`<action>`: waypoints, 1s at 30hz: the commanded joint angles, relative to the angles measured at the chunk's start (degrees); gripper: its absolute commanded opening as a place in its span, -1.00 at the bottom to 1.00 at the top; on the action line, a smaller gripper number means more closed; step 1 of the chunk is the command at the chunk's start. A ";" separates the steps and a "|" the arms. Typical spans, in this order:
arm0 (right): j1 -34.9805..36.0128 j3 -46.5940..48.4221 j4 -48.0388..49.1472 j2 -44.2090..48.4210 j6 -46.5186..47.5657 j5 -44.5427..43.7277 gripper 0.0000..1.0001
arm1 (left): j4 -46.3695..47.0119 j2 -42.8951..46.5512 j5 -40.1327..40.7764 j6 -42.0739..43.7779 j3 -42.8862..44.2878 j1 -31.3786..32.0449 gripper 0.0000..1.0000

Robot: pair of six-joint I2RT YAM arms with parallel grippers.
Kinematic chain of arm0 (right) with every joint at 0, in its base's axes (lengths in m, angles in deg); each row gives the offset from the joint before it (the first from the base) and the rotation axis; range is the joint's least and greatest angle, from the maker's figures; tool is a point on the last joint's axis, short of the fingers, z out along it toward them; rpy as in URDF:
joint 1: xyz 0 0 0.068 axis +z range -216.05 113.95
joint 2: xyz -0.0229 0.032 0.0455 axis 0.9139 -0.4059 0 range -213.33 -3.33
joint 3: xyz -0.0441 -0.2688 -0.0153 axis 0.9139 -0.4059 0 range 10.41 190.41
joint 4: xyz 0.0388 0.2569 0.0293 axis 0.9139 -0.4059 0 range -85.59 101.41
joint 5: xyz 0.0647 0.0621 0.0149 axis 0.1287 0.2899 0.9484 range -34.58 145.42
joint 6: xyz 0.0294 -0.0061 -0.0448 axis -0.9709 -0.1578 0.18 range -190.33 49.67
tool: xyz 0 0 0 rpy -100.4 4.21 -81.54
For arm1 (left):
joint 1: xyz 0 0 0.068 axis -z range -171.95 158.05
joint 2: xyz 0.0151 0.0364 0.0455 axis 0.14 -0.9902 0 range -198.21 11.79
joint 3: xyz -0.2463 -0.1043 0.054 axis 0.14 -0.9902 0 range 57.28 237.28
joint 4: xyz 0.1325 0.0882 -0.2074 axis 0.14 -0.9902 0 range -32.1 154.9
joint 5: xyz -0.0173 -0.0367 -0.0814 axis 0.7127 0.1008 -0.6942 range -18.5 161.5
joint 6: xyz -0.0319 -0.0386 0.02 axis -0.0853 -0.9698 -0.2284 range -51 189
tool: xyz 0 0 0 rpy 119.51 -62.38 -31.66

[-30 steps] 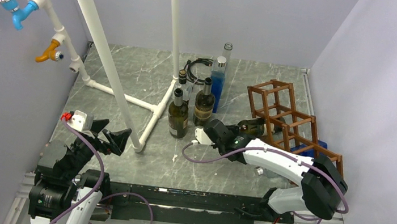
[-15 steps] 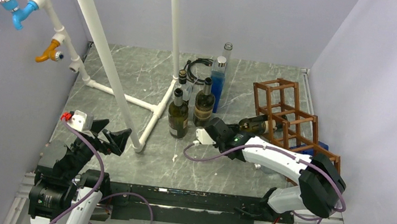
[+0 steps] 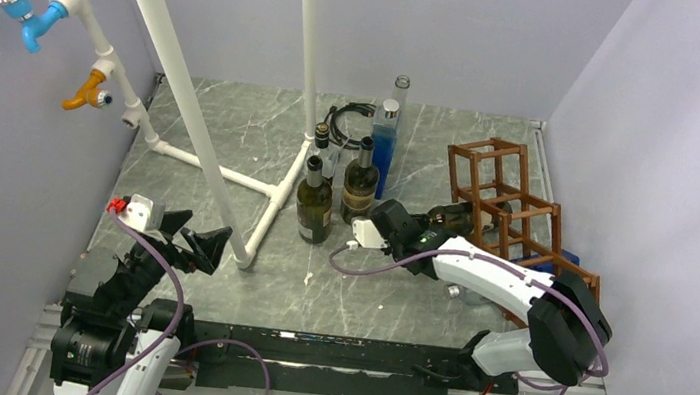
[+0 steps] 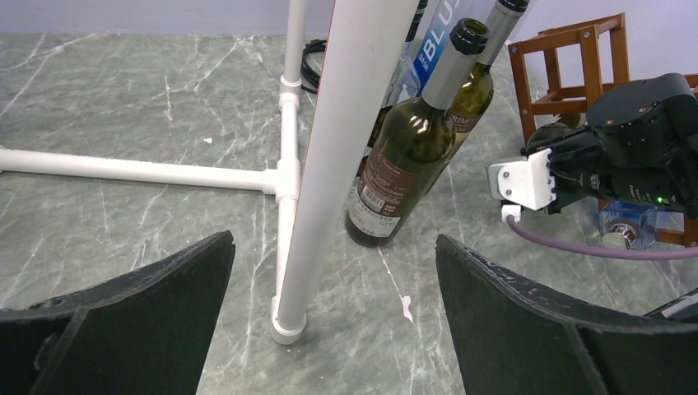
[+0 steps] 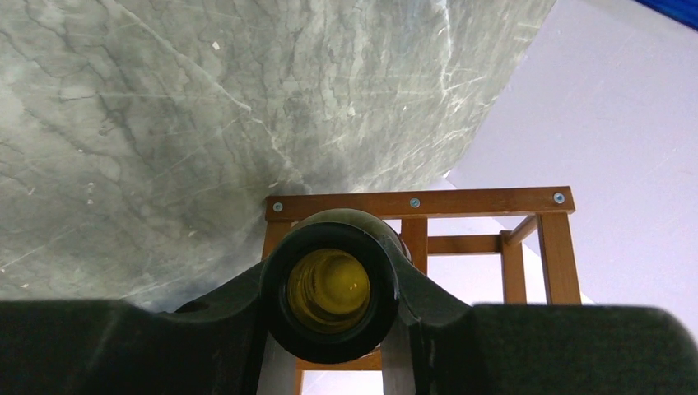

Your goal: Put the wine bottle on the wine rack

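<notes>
The wine bottle (image 3: 451, 216), dark green glass, lies level with its base pushed into a lower cell of the reddish-brown wine rack (image 3: 504, 198). My right gripper (image 3: 426, 230) is shut on its neck. In the right wrist view the bottle's mouth (image 5: 330, 290) sits between my right gripper's (image 5: 329, 329) black fingers, and the wine rack's bars (image 5: 416, 202) stand right behind it. My left gripper (image 3: 197, 236) hangs open at the near left, far from the bottle. The left wrist view shows my left gripper (image 4: 333, 247) with nothing between its wide-set fingers.
Two dark bottles (image 3: 314, 203) (image 3: 360, 184) stand upright left of the rack, with a blue bottle (image 3: 382, 146) and a black cable (image 3: 340, 121) behind. A white pipe frame (image 3: 218, 176) crosses the left half; its leaning pole (image 4: 337, 164) is just ahead of my left gripper. Walls stand close on three sides.
My right arm has moved the bottle only a little to the right and slightly farther into the rack cell. The rack has shifted a little to the right. My left arm has not moved.
</notes>
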 commanded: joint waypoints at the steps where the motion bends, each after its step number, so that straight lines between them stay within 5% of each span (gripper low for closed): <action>1: -1.98 1.86 -0.10 1.76 3.65 -8.36 -1.00 | 1.80 0.66 0.47 -0.30 0.28 0.24 0.96; 14: -3.08 -0.70 6.21 0.90 10.38 -15.51 -1.00 | 1.67 0.23 0.47 -0.33 0.31 0.32 0.96; 30: -6.68 -1.01 3.64 1.28 8.00 -7.35 -1.00 | 1.71 -0.18 0.43 -0.35 0.31 0.50 0.96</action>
